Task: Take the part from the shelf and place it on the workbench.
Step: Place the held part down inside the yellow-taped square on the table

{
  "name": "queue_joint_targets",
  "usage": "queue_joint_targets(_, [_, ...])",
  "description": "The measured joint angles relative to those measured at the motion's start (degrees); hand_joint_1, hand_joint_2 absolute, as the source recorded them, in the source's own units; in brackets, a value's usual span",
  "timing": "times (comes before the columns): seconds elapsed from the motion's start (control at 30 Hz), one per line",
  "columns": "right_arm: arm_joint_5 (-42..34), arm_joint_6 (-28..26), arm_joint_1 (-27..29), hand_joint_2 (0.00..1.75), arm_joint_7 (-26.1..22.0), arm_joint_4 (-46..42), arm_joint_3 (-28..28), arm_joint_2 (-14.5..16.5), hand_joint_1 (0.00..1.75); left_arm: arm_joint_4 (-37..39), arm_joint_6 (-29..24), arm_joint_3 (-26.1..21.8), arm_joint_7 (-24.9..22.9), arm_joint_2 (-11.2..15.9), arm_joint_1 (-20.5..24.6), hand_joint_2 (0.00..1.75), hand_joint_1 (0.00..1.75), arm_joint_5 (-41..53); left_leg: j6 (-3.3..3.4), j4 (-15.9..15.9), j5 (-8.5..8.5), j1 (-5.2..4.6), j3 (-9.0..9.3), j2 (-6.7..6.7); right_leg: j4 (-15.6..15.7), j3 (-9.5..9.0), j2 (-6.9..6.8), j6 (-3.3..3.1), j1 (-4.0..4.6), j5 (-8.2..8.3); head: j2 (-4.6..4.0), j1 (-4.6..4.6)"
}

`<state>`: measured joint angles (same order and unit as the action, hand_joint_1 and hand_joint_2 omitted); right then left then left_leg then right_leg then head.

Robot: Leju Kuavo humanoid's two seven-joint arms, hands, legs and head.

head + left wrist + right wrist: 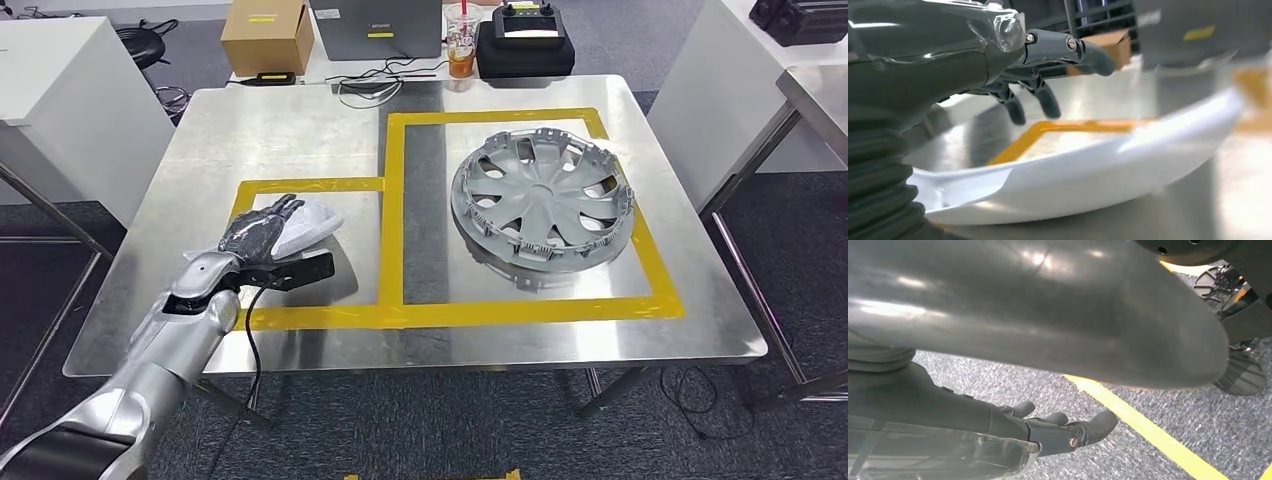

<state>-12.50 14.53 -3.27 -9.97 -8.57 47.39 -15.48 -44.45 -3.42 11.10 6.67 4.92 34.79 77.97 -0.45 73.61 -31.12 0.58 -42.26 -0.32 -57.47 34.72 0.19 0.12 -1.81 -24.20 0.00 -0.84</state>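
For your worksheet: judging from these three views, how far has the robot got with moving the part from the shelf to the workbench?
Done: the white part is off the shelf and lies on the workbench, inside the smaller yellow-taped square. In hand: the left hand is over it, fingers spread above the part in the left wrist view. Left: drawing that hand away. The right hand hangs empty over the floor.

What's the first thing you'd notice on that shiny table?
The big grey hubcap lying flat inside the larger yellow tape box on the table. Next, the robot's left hand over a white part in the smaller tape box beside it.
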Motion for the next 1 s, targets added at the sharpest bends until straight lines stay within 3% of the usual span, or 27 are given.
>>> queue_joint_targets(0.07, [-0.3,-0.1,0.3,0.0,-0.6,0.0,0.0,0.0,0.0,-3.9,-1.4,-2.2,3.0,-0.9,-1.8,0.0,0.0,-4.8,0.08,-7.2,3.78,0.3,3.42,0.14,0.0,-0.09,0.01,0.13,-0.03,-0.07,0.0,-0.01])
queue_joint_targets(0.13, [-0.5,-0.3,0.6,0.0,-1.1,0.0,0.0,0.0,0.0,-7.6,-1.6,-4.4,5.9,-2.0,-3.2,0.0,0.0,-10.6,0.4,-13.9,5.92,0.14,6.79,0.21,0.0,-0.06,0.04,0.54,0.19,-0.14,0.0,0.03])
queue_joint_targets(0.23, [-0.7,-0.6,1.0,0.0,-1.6,0.0,0.0,-0.1,0.0,-11.8,-1.1,-7.2,8.6,-3.4,-5.1,0.0,0.0,-16.7,1.4,-15.5,5.92,-0.38,7.72,0.11,0.3,-0.13,0.06,1.69,0.19,-0.11,0.0,0.06])
queue_joint_targets(0.3, [-0.7,-0.6,1.3,0.0,-1.8,0.0,0.0,-0.2,0.0,-13.8,-0.9,-8.3,9.8,-4.2,-6.0,0.0,0.0,-18.8,2.38,-16.2,6.36,-0.33,8.27,0.11,-0.7,0.36,0.0,2.09,0.01,-0.77,0.0,0.11])
queue_joint_targets(0.37, [-0.8,-0.6,1.4,0.0,-2.0,0.0,0.0,-0.3,0.0,-15.5,-0.4,-9.4,12.6,-5.1,-6.8,0.0,0.0,-23.9,3.11,-16.6,6.72,-0.3,8.62,0.13,-6.3,2.99,-0.05,1.69,-0.02,-3.44,0.0,0.2])
queue_joint_targets(0.43, [-0.9,-0.7,1.7,0.0,-2.2,0.0,0.0,-0.3,0.0,-17.6,1.3,-10.5,16.4,-6.2,-8.2,0.0,0.0,-32.5,3.37,-16.6,6.7,-0.6,8.6,0.09,-14.2,6.75,-0.06,1.38,0.03,-6.48,0.0,0.25])
queue_joint_targets(0.47, [-1.1,-0.7,1.9,0.0,-2.3,0.0,0.0,-0.3,0.0,-19.0,3.0,-11.1,18.0,-6.8,-9.2,0.0,0.0,-37.7,3.43,-16.6,6.66,-0.75,8.6,0.04,-16.4,7.85,-0.06,1.5,0.04,-7.06,0.0,0.23])
queue_joint_targets(0.5, [-1.2,-0.7,2.1,0.0,-2.3,0.0,-0.1,-0.3,0.0,-20.6,5.2,-11.6,19.4,-7.3,-10.1,0.0,0.0,-43.6,3.45,-16.6,6.63,-0.86,8.62,-0.02,-16.3,7.87,-0.06,1.78,0.04,-6.72,0.0,0.24])
queue_joint_targets(0.57, [-1.4,-0.6,2.4,0.0,-2.4,0.0,-0.1,-0.4,0.0,-24.7,11.1,-12.4,21.1,-8.3,-11.6,0.0,0.0,-56.4,3.34,-16.4,6.49,-0.97,8.66,-0.15,-9.5,4.54,-0.07,2.44,0.04,-3.96,0.0,0.25])
queue_joint_targets(0.63, [-1.7,-0.4,2.5,0.0,-2.6,0.0,-0.3,-0.5,0.0,-30.0,17.7,-12.8,22.1,-9.2,-13.1,0.0,0.0,-69.9,2.88,-16.0,6.12,-1.28,8.55,-0.23,-2.2,0.67,-0.03,2.34,0.25,-1.46,0.0,0.22])
queue_joint_targets(0.67, [-1.9,-0.4,2.6,0.0,-2.6,0.0,-0.3,-0.6,0.0,-33.1,20.6,-12.8,22.2,-9.6,-14.0,0.0,0.0,-76.1,2.66,-15.9,5.96,-1.4,8.5,-0.23,-0.6,-0.23,-0.01,2.04,0.36,-0.95,0.0,0.2])
queue_joint_targets(0.8, [-3.5,-0.4,2.9,0.0,-3.0,0.2,-0.9,-0.2,0.0,-45.4,24.0,-12.8,21.0,-10.1,-19.7,0.0,0.0,-88.3,1.68,-14.9,5.08,-1.3,8.23,-0.14,0.0,-0.54,0.05,0.96,0.17,-0.33,0.0,0.09])
queue_joint_targets(0.87, [-4.2,-0.5,3.1,0.0,-3.2,0.4,-1.4,0.3,0.0,-49.9,24.1,-12.8,20.9,-9.9,-23.1,0.0,0.0,-90.2,0.92,-10.3,1.59,-0.99,6.54,-0.08,0.2,-0.58,0.01,0.54,-0.09,-0.13,0.0,-0.09])
queue_joint_targets(0.93, [-4.6,-0.5,3.3,0.0,-3.4,0.6,-1.7,1.0,0.0,-53.4,24.6,-13.0,21.2,-9.5,-26.8,0.0,0.0,-91.3,0.27,-2.6,-2.59,-0.57,3.79,-0.05,0.2,-0.35,0.0,0.26,-0.02,0.01,0.0,-0.2])
queue_joint_targets(0.97, [-4.7,-0.5,3.4,0.0,-3.6,0.7,-1.9,1.4,0.0,-54.8,24.9,-13.3,21.4,-9.4,-28.6,0.0,0.0,-91.8,0.1,-0.1,-3.66,-0.42,2.98,-0.04,0.2,-0.17,0.0,0.15,0.02,0.13,0.0,-0.2])
queue_joint_targets(1.0, [-4.8,-0.6,3.4,0.0,-3.7,0.8,-1.9,1.8,0.0,-56.1,25.1,-13.6,21.5,-9.2,-30.0,0.0,0.0,-92.2,0.03,0.4,-3.67,-0.32,3.16,-0.03,0.1,0.02,-0.01,0.12,0.04,0.26,0.0,-0.21])
